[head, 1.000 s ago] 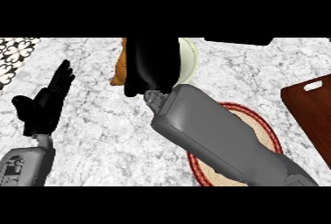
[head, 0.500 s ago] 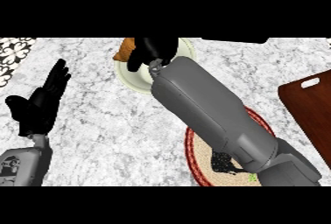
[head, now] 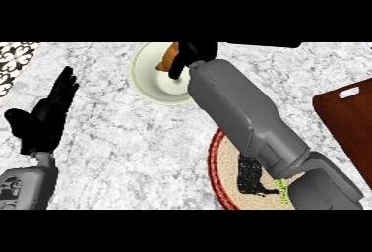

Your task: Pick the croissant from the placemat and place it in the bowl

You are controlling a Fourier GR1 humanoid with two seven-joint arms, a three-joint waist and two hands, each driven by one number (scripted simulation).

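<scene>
Hovering over the bowl (head: 151, 84) near the far edge of the marbled bench (head: 123, 152), the right hand (head: 195, 53) is curling its black fingers round the croissant (head: 168, 60). The brown pastry is sticking out to the left of the fingers and is lying over the bowl's upper right part, inside the rim as seen from above. Whether it is touching the bowl's inner surface or hanging just above it is hard to tell from this steep angle, since the hand is covering much of it.

The grey right forearm is running diagonally from the lower right corner up to the bowl, crossing over the round placemat (head: 227, 165) with its red border and hiding a good part of it. A dark patch with a bit of green is showing on the mat beside the arm.

The left hand (head: 40, 120) is resting at the left side, fingers straight and pointing up, holding nothing, well apart from the bowl. A brown cutting board (head: 350, 123) is lying at the right edge, and a patterned black-and-white surface (head: 13, 59) is showing in the far left corner.
</scene>
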